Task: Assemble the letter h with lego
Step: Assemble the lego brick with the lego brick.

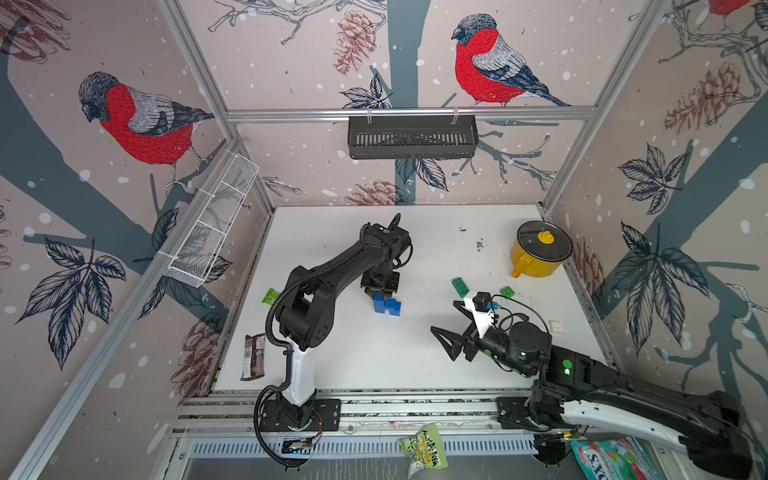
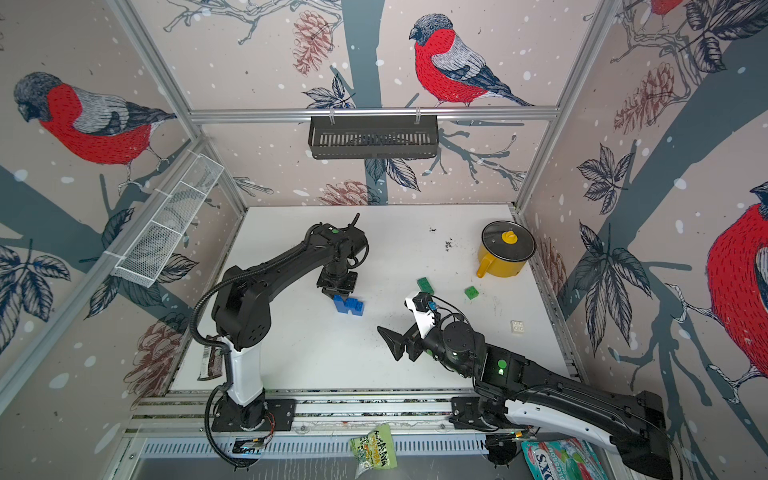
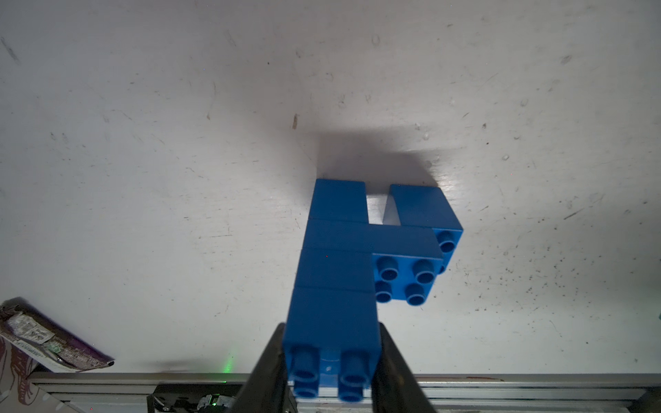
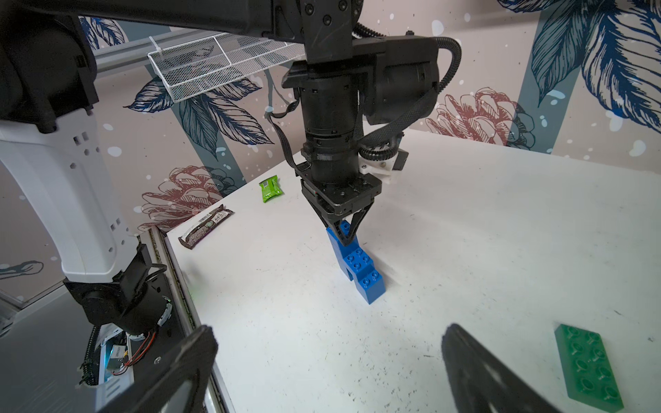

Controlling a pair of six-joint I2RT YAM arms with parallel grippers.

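- Counter, white and scuffed, carried every piece listed here.
- Left arm reached over the counter's middle. Its left claw pointed straight down and was clamped on the top brick of the blue lego build. In the left wrist view a finger pressed each side of that brick.
- Right arm lay low at 4 o'clock from the build. Its right claw was spread wide apart, gripped nothing and sat well apart from every brick.
- Yellow pot, lid on, stood in the counter's 2 o'clock corner.
- Blue lego build stood at the counter's centre. It had a column four layers tall, an oblong brick running sideways as the second layer, and a square brick under the oblong's far end as a short leg. Together they made an h shape.
- Dark wrapper lay at the counter's 8 o'clock edge.
- Green oblong brick lay flat near the build, at 3 o'clock from it.
- Light-green packet lay at 9 o'clock from the build.
- Green square brick sat farther out at 3 o'clock, beyond the oblong one.
- White brick sat alone by the counter's 4 o'clock edge.
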